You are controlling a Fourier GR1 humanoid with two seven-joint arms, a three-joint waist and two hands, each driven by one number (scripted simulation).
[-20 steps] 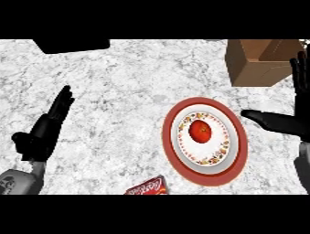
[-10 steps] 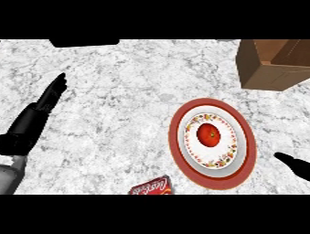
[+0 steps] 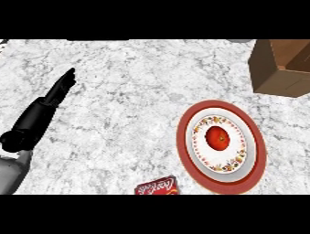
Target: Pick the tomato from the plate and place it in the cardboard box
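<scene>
A tomato [image 3: 217, 137] sits at the centre of a red-rimmed plate [image 3: 186, 145] in the lower right of the frame, untouched, on a marbled tabletop [image 3: 130, 114]. The cardboard box [image 3: 289, 68], open at the top, stands in the upper right corner, well apart from the plate. The left hand [image 3: 49, 101] lies at the left of the frame, fingers straight and together, holding nothing and pointing toward the top; the tomato is far off to its right and slightly lower. The right hand does not show at all. A red packet [image 3: 158, 186] pokes in at the bottom edge, just beside the plate. The likely risks: a round tomato could roll off its shallow plate if nudged rather than gripped, and the box's upright near wall could catch a carry made too low.
</scene>
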